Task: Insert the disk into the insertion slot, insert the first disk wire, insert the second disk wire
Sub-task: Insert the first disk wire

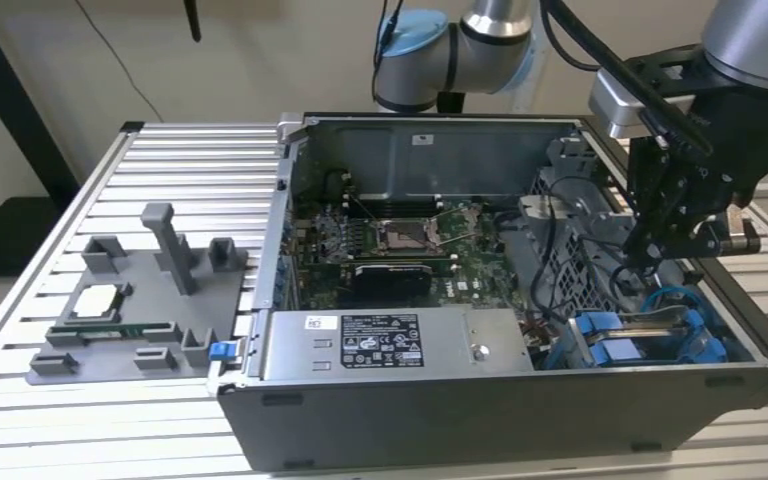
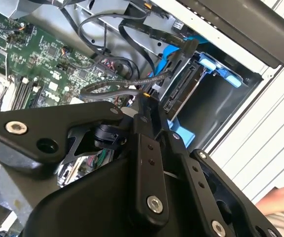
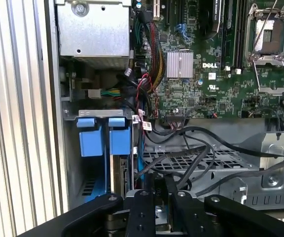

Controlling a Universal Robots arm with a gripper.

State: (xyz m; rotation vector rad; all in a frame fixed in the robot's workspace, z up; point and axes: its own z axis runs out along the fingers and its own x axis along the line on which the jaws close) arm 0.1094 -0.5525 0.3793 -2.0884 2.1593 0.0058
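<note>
Hovering over the insertion slot (image 1: 614, 350), the gripper (image 2: 146, 100) pinches a grey disk wire (image 2: 107, 89) by its end, aimed at the seated disk (image 2: 181, 94) for plugging in.

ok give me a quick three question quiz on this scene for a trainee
1. True or false: the gripper hangs above the insertion slot end of the case.
2. The insertion slot's plastic tabs are: A red, B blue, C green.
3. What square part lies on the grey fixture beside the case?
Key: 1 true; 2 B; 3 a processor chip.
</note>
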